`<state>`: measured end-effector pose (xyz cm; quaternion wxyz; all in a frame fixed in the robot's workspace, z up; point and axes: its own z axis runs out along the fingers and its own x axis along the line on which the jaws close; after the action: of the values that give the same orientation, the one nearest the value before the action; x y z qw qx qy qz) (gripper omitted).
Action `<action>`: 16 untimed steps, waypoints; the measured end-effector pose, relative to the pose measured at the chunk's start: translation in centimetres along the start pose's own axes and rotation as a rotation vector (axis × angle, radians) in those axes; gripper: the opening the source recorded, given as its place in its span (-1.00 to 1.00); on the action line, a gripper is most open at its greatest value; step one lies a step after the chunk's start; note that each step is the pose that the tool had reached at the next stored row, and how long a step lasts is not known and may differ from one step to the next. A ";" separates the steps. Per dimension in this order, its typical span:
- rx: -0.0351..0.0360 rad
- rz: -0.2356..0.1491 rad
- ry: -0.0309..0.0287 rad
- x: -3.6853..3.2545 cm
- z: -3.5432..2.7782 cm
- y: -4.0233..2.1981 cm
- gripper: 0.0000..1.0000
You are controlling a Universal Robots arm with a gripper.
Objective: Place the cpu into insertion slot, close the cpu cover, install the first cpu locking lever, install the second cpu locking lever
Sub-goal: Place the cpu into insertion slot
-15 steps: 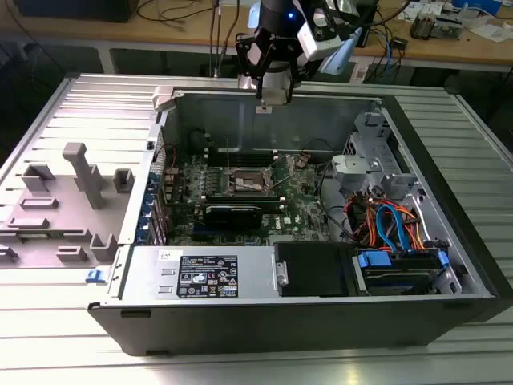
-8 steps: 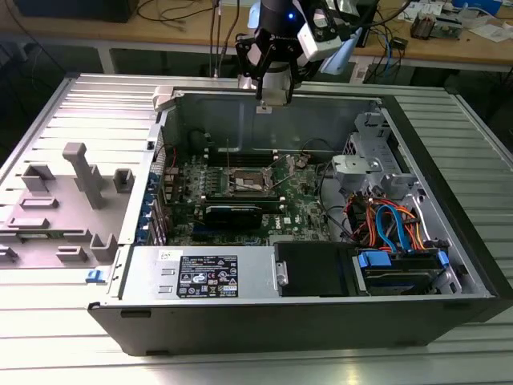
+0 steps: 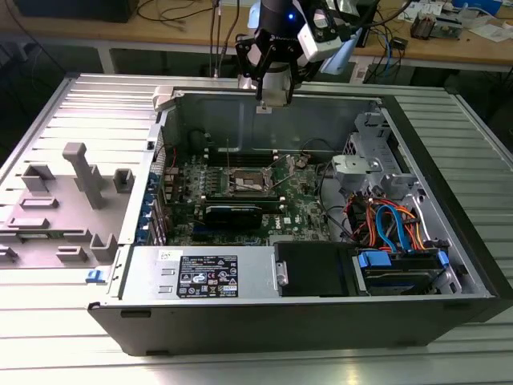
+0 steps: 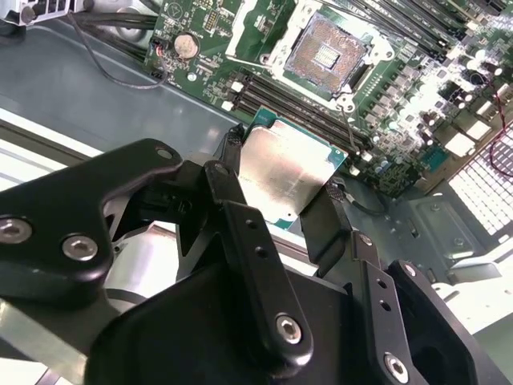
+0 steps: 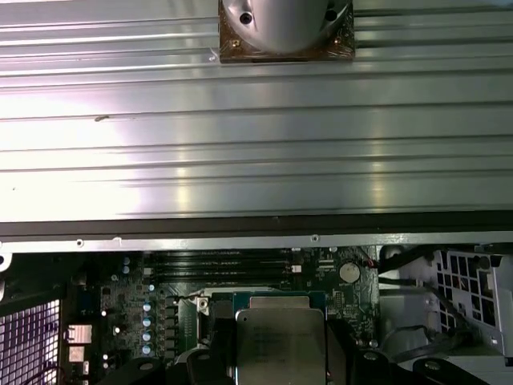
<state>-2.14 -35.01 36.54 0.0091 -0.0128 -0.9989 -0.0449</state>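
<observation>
My gripper [image 4: 282, 183] is shut on the cpu [image 4: 285, 170], a flat square chip with a dull silvery top and a green edge, held by two opposite sides between the black fingers [image 4: 327, 218]. In the first wrist view the cpu [image 5: 280, 346] sits between the fingers above the motherboard. In the exterior view the gripper [image 3: 271, 96] hangs high over the far wall of the open computer case. The insertion slot [image 4: 327, 54] lies uncovered on the board, its pin field showing, some way from the chip. In the exterior view the slot [image 3: 245, 181] is near the board's middle.
Long black memory slots [image 4: 296, 108] run between the chip and the socket. A black card [image 3: 232, 213] lies near the board's front. A drive bay with blue and orange cables [image 3: 393, 224] fills the case's right. Grey fixtures [image 3: 80, 184] stand on the ribbed table at the exterior view's left.
</observation>
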 end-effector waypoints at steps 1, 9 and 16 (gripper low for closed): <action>0.0002 0.000 0.0001 0.00 0.00 -0.03 0.08; 0.0002 0.000 0.0001 0.02 -0.01 -0.22 0.08; -0.0002 0.020 -0.0017 0.18 0.06 -0.27 0.08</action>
<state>-2.32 -35.27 36.47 0.0087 -0.0227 -0.9987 -0.0449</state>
